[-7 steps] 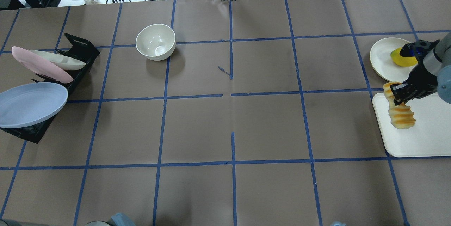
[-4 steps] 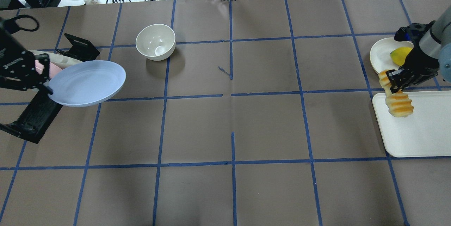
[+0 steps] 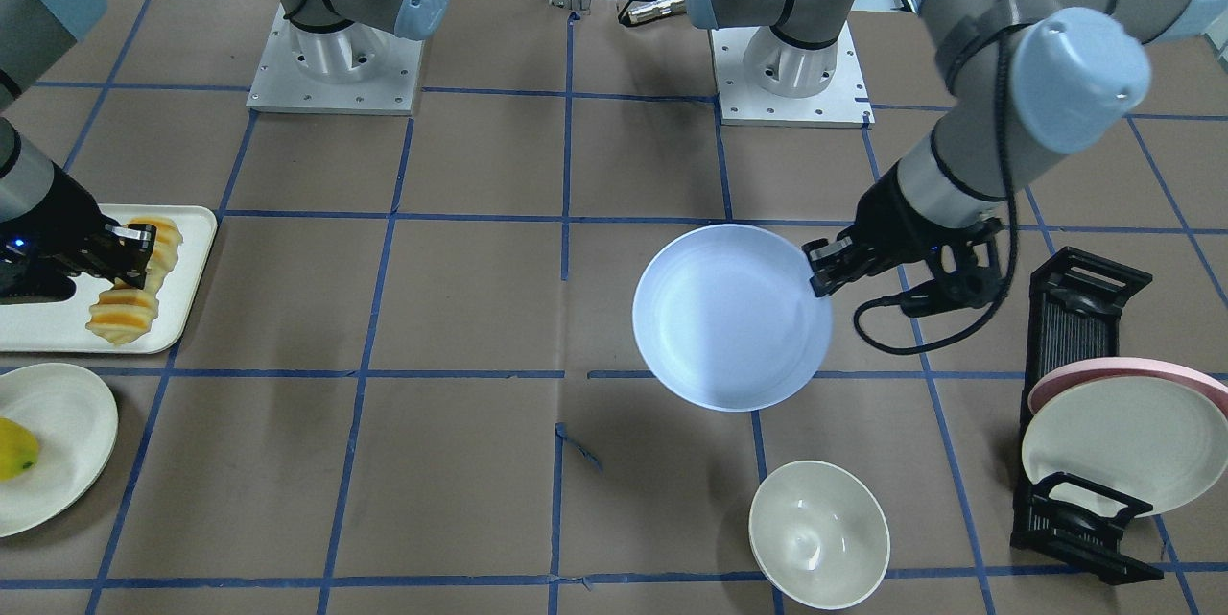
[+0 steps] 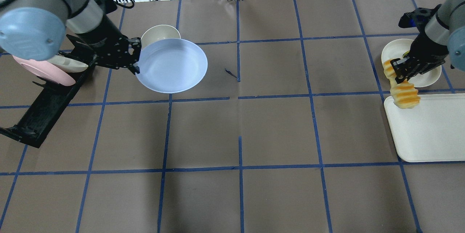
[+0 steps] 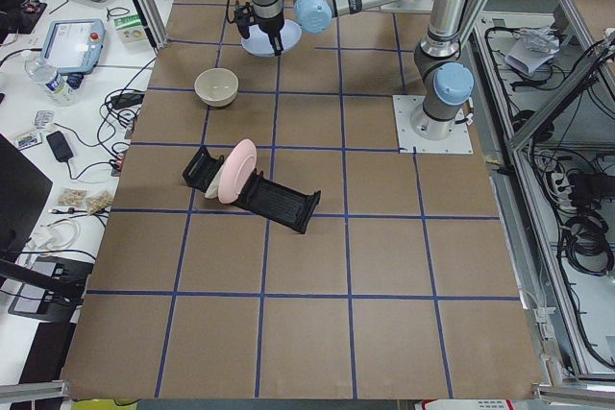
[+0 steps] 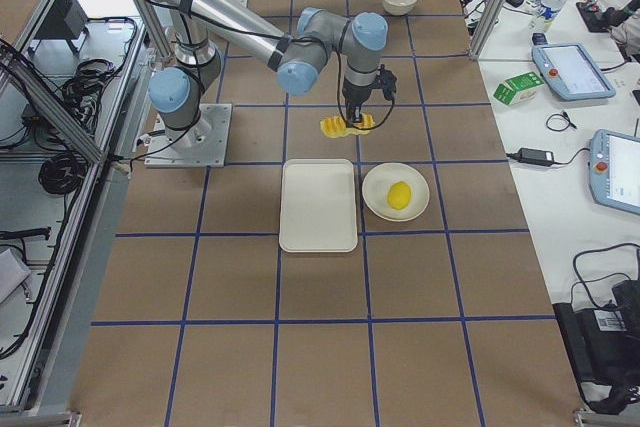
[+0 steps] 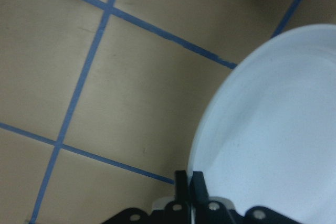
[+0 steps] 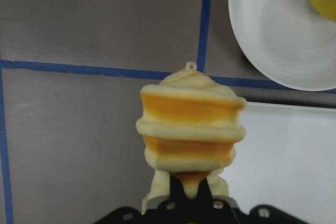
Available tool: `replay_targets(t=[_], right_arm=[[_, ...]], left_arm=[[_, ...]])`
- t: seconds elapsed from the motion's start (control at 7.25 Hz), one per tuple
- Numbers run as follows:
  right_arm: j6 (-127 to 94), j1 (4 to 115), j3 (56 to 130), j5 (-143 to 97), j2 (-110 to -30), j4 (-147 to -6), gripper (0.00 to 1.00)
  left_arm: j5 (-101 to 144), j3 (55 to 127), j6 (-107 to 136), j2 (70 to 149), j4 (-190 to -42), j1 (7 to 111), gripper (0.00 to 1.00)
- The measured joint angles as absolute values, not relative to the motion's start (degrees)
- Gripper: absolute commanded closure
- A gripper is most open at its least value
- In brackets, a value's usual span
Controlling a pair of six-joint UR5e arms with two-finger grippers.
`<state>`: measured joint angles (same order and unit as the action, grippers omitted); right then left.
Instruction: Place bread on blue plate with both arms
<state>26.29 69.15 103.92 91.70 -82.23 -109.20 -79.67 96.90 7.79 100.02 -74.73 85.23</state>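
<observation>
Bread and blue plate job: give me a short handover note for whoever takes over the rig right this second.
Left gripper: shut on the rim of the blue plate. The plate is held off the table, next to the cream bowl and out of the black rack.
Right gripper: shut on the bread. The bread is lifted over the edge of the white tray, beside the cream plate with the yellow fruit.
Done: both items are picked up.
Left: bring them together, likely mid-table, then set the bread on the plate and release.
</observation>
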Motion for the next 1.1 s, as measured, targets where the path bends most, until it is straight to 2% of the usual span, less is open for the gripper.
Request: replay_targets(t=[0.28,0.55,0.69,0.83,1.1], right_arm=[[20.0,74.6,102.9,88.9,-81.7,-109.6,1.00],[15.0,79.6,102.1,87.3,-80.9,-110.4,1.00],[12.9,81.6,102.0,85.9,-80.4,-110.6,1.00],[9.4,83.8,101.9,84.2,-79.5,-111.2,1.00],[1.2,89.3,101.6,83.4,-78.0,-113.1,1.00]], left_arm=[[-74.9,103.2,7.3,105.0,-60.4,90.2,1.00],[-72.3,106.2,7.1,110.7,-52.4,93.7,1.00],[-72.7,106.8,7.1,112.8,-50.7,95.2,0.66],[-74.0,106.9,7.2,114.2,-49.8,96.4,0.01],[-77.0,106.1,6.7,114.0,-48.5,97.4,0.00]])
